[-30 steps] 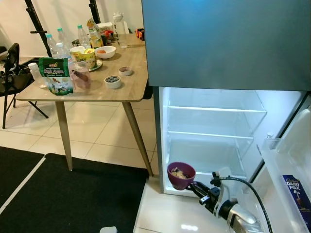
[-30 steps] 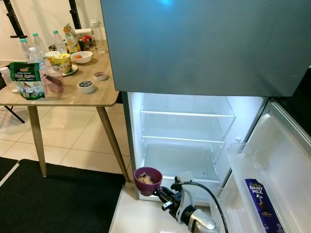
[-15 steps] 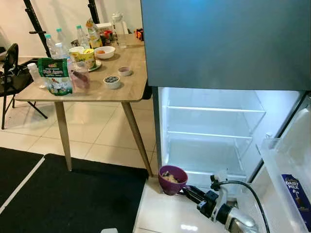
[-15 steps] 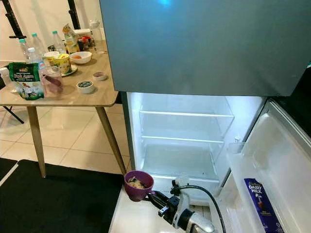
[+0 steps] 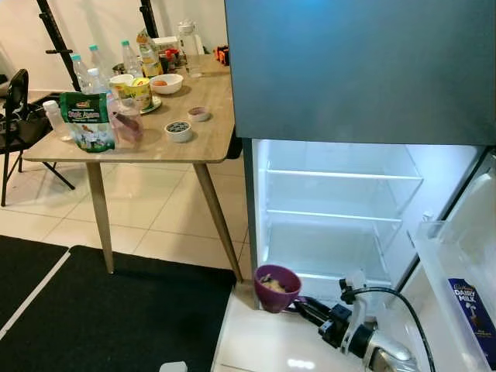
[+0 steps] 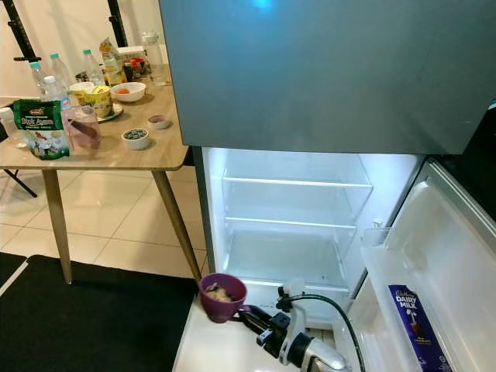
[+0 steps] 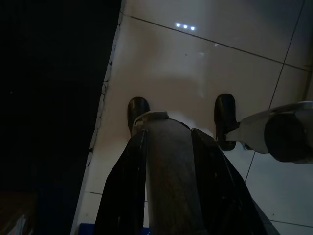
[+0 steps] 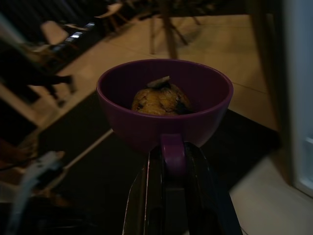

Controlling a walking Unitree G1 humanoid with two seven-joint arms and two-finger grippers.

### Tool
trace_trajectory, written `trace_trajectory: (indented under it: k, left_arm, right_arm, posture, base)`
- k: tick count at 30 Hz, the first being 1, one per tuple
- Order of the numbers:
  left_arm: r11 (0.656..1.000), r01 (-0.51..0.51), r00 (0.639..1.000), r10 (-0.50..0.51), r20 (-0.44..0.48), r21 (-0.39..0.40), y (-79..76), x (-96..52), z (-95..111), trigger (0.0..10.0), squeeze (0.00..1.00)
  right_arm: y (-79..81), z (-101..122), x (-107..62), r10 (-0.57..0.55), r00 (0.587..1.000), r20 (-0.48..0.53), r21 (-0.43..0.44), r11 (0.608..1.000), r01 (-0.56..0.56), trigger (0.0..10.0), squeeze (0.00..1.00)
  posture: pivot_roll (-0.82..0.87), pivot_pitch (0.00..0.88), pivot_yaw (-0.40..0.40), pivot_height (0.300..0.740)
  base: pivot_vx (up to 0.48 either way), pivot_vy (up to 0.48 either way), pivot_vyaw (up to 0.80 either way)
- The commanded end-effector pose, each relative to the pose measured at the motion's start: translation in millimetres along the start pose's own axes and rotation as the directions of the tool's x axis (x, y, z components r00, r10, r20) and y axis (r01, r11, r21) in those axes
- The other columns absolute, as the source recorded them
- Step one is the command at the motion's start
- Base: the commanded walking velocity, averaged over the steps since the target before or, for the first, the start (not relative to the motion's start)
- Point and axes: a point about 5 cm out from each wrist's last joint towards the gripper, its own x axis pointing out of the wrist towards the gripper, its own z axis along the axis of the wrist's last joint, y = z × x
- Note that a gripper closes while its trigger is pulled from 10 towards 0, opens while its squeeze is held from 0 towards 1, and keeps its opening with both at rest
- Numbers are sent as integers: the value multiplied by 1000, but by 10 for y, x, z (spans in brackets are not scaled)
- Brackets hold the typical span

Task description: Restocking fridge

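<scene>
Right wrist view: a purple cup (image 8: 164, 105) holding a browned, muffin-like piece of food (image 8: 160, 100) is seen pinched by its handle between the two black fingers of the right gripper (image 8: 168, 169). From the head camera, the cup is seen held low, just in front of the open fridge (image 5: 341, 209), near the fridge's lower left corner and below its lit glass shelves (image 5: 341, 174), which stand bare. A Dairy Milk bar (image 5: 473, 306) is seen in the fridge's door rack. Just to the left of the fridge, a wooden table (image 5: 209, 139) is loaded with bottles, bowls and a green pouch.

The cup is judged rigid and light, probably plastic or ceramic, with a smooth handle that could twist in a two-finger pinch. Because the weight sits out beyond the handle, the rim is likely to tip forward, and the loose food could roll out; the cup should be kept level and set down flat on a shelf. A grip across the rim would be steadier, but the handle is what is held.

The left gripper (image 7: 178, 115) is seen hanging over the tiled floor beside a dark mat, fingers spread and holding nothing.
</scene>
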Motion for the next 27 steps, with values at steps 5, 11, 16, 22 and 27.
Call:
trace_trajectory:
  k: [5, 11, 16, 22, 27]
  left_arm:
    - [1000, -15, 1000, 15, -9, -15, 56, -21, -26, 10000, 0]
    - [1000, -13, 1000, 13, -7, -7, 60, -21, -18, 10000, 0]
    - [1000, -14, 1000, 14, -10, -3, 77, -26, -18, 10000, 0]
    - [1000, -14, 1000, 14, -15, 2, 88, -32, -29, 10000, 0]
    - [1000, -6, 1000, 6, -9, 12, 72, -22, 2, 10000, 0]
  right_arm:
    - [36, 92, 78, 46, 999, 23, -32, 998, -45, 10000, 0]
    - [46, 91, 99, 43, 998, 36, -19, 999, -43, 10000, 0]
    - [52, 106, 92, 53, 998, 41, -15, 999, -53, 10000, 0]
    - [42, 137, 78, 52, 997, 59, -15, 999, -52, 10000, 0]
    - [49, 146, 92, 59, 996, 66, -13, 998, -58, 10000, 0]
  posture:
    - [-98, 49, 27, 740]
    - [-90, 32, 33, 740]
    - [-91, 35, 36, 740]
    - [-93, 34, 41, 740]
    - [-90, 34, 43, 740]
  base:
    - [275, 0, 0]
    - [286, 0, 0]
    - [289, 0, 0]
    - [291, 0, 0]
    - [300, 0, 0]
